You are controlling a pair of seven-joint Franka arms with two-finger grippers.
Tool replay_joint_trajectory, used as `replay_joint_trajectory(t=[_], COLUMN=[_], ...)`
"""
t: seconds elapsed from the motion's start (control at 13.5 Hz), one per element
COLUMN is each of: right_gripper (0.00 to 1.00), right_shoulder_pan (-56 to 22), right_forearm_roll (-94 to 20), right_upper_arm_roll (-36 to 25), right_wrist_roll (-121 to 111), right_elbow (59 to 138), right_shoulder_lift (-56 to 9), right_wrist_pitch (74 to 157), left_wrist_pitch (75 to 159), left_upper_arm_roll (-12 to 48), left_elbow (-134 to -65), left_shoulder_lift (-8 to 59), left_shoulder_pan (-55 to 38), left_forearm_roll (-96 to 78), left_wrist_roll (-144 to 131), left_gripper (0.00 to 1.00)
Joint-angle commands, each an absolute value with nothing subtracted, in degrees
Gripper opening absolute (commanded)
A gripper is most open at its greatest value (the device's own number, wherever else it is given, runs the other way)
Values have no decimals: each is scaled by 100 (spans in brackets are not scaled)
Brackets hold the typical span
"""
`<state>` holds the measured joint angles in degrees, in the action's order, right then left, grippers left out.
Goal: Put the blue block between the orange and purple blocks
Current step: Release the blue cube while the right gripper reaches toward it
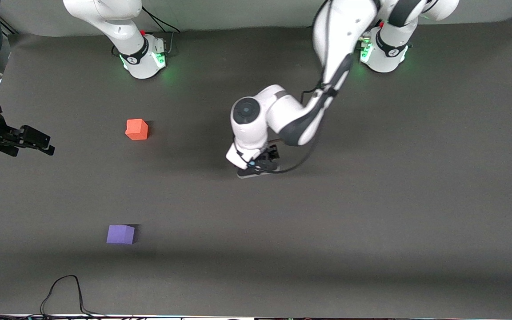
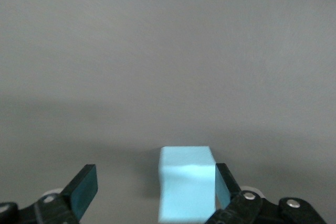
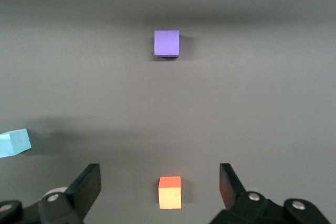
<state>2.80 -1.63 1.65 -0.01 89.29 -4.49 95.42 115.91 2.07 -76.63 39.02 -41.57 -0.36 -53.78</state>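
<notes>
Left gripper (image 2: 152, 192) is seen low over the middle of the table (image 1: 371, 200), its fingers (image 2: 84, 187) spread wide, and the blue block (image 2: 185, 182) is framed between them. One fingertip lines up with the block's side, but well above it; the other is held well apart from it. Nothing is grasped yet. The block is not touched. In the front view the block itself is hidden under the left arm's wrist (image 1: 256, 146), and the fingers are masked there too. From the right wrist view the blue block is cut off at the picture's edge, so only part of it is shown.

Out from the left gripper, toward the right arm's end of the table, the orange block (image 1: 137, 129) is found, a little farther from the front camera than the gripper's spot. The purple block (image 1: 121, 234) is also toward that end, but clearly nearer the front camera. The two are set well apart, with bare table between them.

Right gripper (image 3: 157, 195) is held waiting, up in the air at its own end of the table, fingers parted and empty; the orange block is seen between them far below, untouched. A black cable (image 1: 65, 293) is looped at the table's near edge. No writing or label can be read on any block.
</notes>
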Motion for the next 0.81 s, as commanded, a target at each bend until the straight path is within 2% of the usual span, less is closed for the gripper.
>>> replay_joint_trajectory(t=[0.0,0.15,0.37,0.59,0.74], right_gripper=[100,100,100,100,100], right_shoulder_pan=[229,-94,-1113,-2290,-3151], right_forearm_roll=[-271,-911,-932,-477,-81], right_upper_arm_roll=[184,211,211,211,211], right_wrist_roll=[-79,-9,751,1588,2544], right_elbow=[8912,8938,8886,8930,8956], right_shoulder_lift=[-553,-615,-895,-1334,-1817], right_wrist_pitch=[9457,9404,9527,10052,10675], left_wrist_pitch=[10201,9303,8449,8078,8173], left_upper_arm_roll=[343,334,290,281,272], left_elbow=[-7954,-7998,-8024,-8322,-8813], left_shoulder_lift=[2613,2024,1417,837,406], left_shoulder_pan=[-3028,-2280,-1453,-785,-380], left_forearm_roll=[-737,-870,-765,-659,-572], left_wrist_roll=[-4039,-3212,-2297,-1340,-663], left_gripper=[100,100,100,100,100])
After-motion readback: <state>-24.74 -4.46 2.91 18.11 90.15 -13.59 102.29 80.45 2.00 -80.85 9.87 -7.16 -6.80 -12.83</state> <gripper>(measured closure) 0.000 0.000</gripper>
